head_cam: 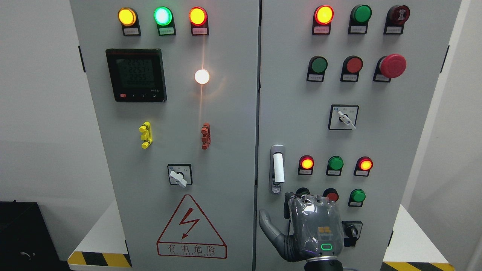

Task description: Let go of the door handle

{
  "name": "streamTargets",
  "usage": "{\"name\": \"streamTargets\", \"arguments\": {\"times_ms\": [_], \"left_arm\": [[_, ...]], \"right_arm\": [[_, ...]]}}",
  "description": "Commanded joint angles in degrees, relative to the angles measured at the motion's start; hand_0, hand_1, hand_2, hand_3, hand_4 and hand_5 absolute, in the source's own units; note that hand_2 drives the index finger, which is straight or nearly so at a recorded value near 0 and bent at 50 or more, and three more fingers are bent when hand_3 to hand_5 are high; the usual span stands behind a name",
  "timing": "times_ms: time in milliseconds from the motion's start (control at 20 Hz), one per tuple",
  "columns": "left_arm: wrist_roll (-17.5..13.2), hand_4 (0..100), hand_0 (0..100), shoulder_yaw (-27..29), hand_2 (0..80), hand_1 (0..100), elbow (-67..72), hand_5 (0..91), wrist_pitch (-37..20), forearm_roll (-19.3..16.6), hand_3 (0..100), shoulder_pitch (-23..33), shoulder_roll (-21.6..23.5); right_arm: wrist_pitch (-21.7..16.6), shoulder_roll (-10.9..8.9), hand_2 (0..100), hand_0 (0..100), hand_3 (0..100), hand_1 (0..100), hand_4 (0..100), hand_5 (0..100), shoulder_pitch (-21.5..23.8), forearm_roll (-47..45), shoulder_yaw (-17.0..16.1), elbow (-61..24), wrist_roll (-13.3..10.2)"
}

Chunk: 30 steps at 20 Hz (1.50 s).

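Grey cabinet doors (226,150) fill the view, studded with lamps and switches, with white wall on both sides. On the right door, the door handle (278,168) stands upright just right of the centre seam (259,113), white grip in a grey frame, with nothing on it.

Below the handle and slightly to its right is the robot's one visible hand (314,229), its back toward the camera. Its wrist enters at the bottom edge right of the middle, so I take it as the right hand. The thumb (268,226) sticks out toward the seam; the other fingers look loosely bent at the knuckles and hold nothing. It is clear of the handle.

Judging from this, the release itself seems done; what remains is pulling the arm back and down, away from the door.

Room is tight: a black knob switch (352,230) and small buttons sit just beside and above the hand, so straight backward is safest.
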Motion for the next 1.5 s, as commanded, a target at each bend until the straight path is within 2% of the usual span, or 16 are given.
{"name": "streamTargets", "arguments": {"times_ms": [0, 501, 751, 902, 1252, 1452], "left_arm": [[0.01, 0, 12, 0.0, 0.0, 56, 0.08, 0.0, -0.02, 0.02, 0, 0.97, -0.01], [0.01, 0, 12, 0.0, 0.0, 56, -0.01, 0.0, -0.02, -0.07, 0, 0.97, -0.01], [0.01, 0, 12, 0.0, 0.0, 56, 0.08, 0.0, -0.02, -0.07, 0, 0.97, -0.01], [0.01, 0, 12, 0.0, 0.0, 56, -0.01, 0.0, -0.02, 0.02, 0, 0.97, -0.01], [0.01, 0, 12, 0.0, 0.0, 56, -0.01, 0.0, -0.02, 0.02, 0, 0.97, -0.01], [0.01, 0, 12, 0.0, 0.0, 56, -0.01, 0.0, -0.02, 0.02, 0, 0.97, -0.01]], "right_arm": [[0.02, 0.01, 100, 29, 100, 16, 100, 100, -1.56, 0.02, -1.18, 0.57, 0.26], [0.11, 0.01, 100, 29, 100, 14, 100, 100, -5.96, 0.28, -1.8, 4.44, 0.0], [0.11, 0.01, 100, 30, 100, 4, 100, 100, -7.01, 0.37, -2.5, 5.15, 0.0], [0.11, 0.01, 100, 30, 100, 2, 100, 100, -7.02, 0.46, -2.5, 5.15, 0.0], [0.11, -0.07, 100, 30, 100, 4, 100, 100, -9.12, 0.63, -2.41, 7.17, 0.08], [0.11, -0.07, 100, 29, 100, 12, 100, 100, -9.65, 0.72, -2.41, 8.14, 0.08]]}}
